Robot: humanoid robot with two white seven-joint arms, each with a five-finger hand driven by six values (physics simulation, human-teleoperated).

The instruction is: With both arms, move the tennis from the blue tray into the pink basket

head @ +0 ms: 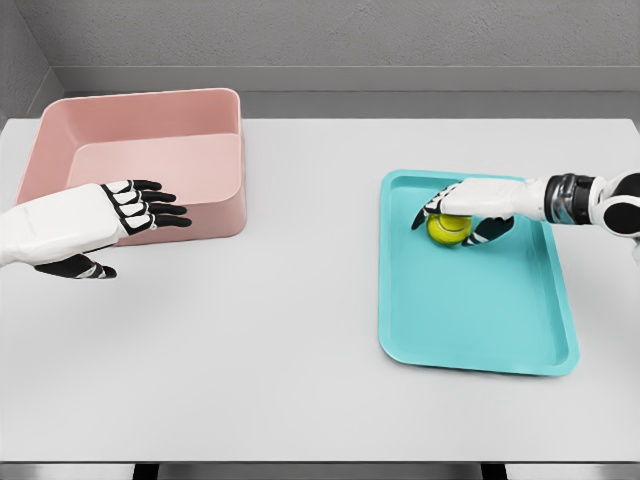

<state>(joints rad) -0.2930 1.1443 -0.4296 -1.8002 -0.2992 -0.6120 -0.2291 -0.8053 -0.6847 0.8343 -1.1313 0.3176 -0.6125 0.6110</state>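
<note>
Two hands at work: right hand curled round ball on tray, apparently gripping for pickup, left hand flat, fingers extended, empty, just before basket, seemingly ready for handover.

Single view, head camera. Looks forward and steeply down onto the table from the robot's side, at middling range. The whole width of the tabletop fits; its near edge runs along the bottom, its far edge and a grey wall lie at top. Basket sits upper left, tray right of centre. Arms enter from both side edges.
</note>
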